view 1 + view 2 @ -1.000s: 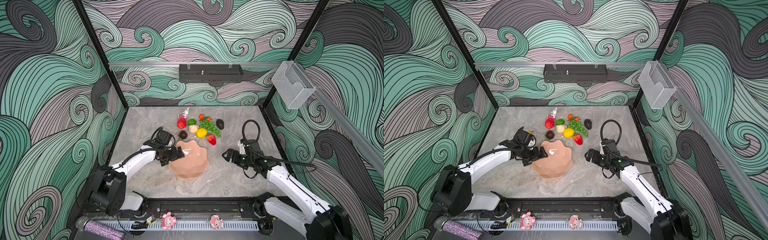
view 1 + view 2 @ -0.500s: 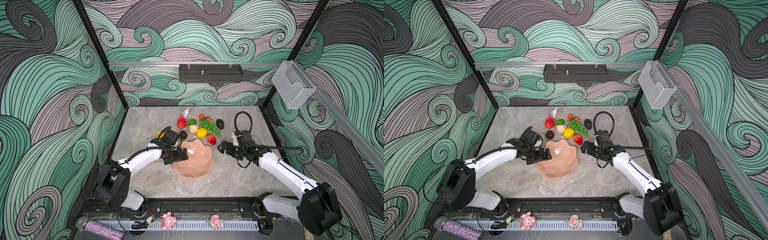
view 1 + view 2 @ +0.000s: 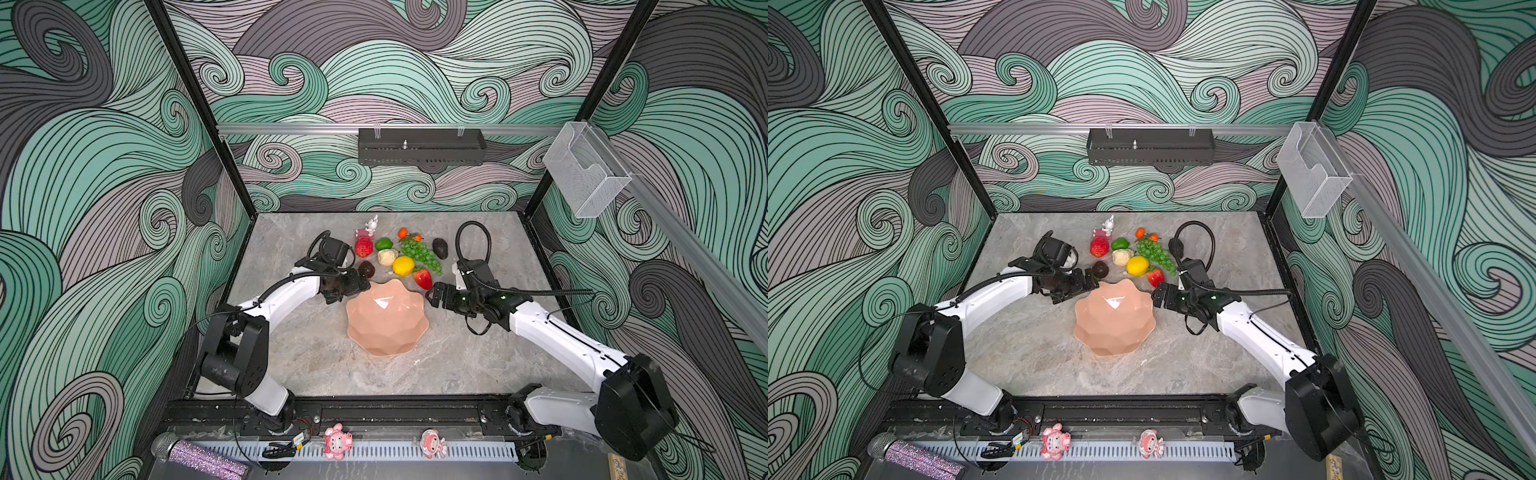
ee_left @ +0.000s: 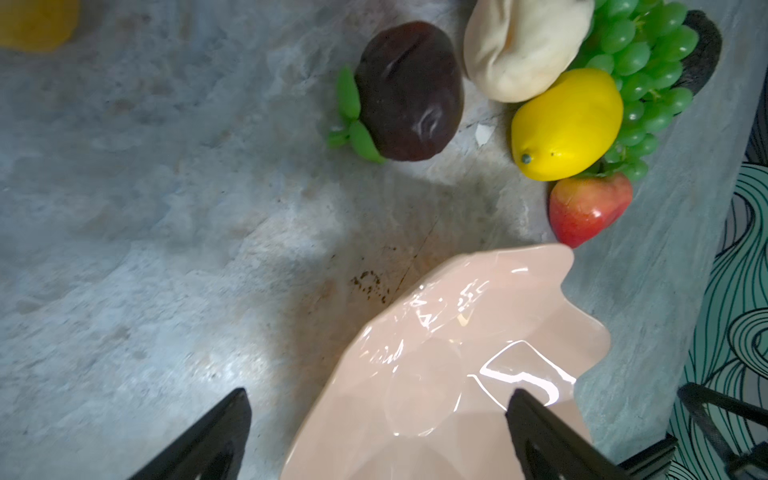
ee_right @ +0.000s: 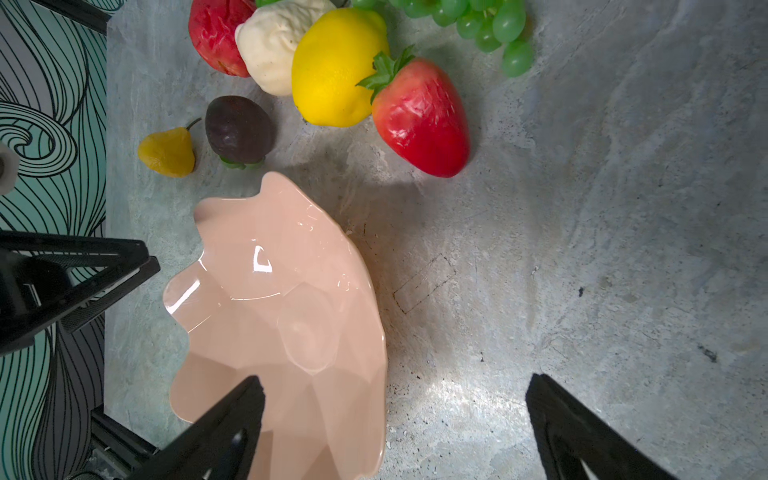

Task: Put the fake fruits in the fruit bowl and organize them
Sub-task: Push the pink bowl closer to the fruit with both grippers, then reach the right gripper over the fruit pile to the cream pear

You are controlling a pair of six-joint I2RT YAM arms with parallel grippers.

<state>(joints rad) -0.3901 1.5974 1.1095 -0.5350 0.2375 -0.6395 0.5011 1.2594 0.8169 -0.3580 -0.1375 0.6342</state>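
Observation:
The empty salmon-pink fruit bowl (image 3: 386, 320) (image 3: 1115, 318) sits mid-table. Behind it lie the fake fruits: strawberry (image 3: 423, 278) (image 5: 419, 120), lemon (image 3: 403, 265) (image 4: 567, 124), green grapes (image 3: 419, 251), avocado (image 3: 440, 248), cream knobbly piece (image 3: 387, 256), dark round fruit (image 3: 366, 269) (image 4: 409, 91), red fruit (image 3: 363, 247), lime (image 3: 383, 243) and small oranges (image 3: 402, 232). A small yellow fruit (image 5: 168, 151) lies left of the dark one. My left gripper (image 3: 359, 286) (image 4: 378, 392) is open, straddling the bowl's far-left rim. My right gripper (image 3: 432, 296) (image 5: 395, 378) is open astride the far-right rim. Neither holds anything.
A pink-and-white rabbit figurine (image 3: 371, 226) stands behind the fruits. A black tray (image 3: 422, 146) hangs on the back wall and a clear basket (image 3: 584, 172) on the right wall. Two pink dolls (image 3: 337, 441) and a glittery microphone (image 3: 199, 457) lie along the front rail.
Both grippers have moved back and inward to the bowl's far rim, still open. The bowl slid slightly to the right early in that second.

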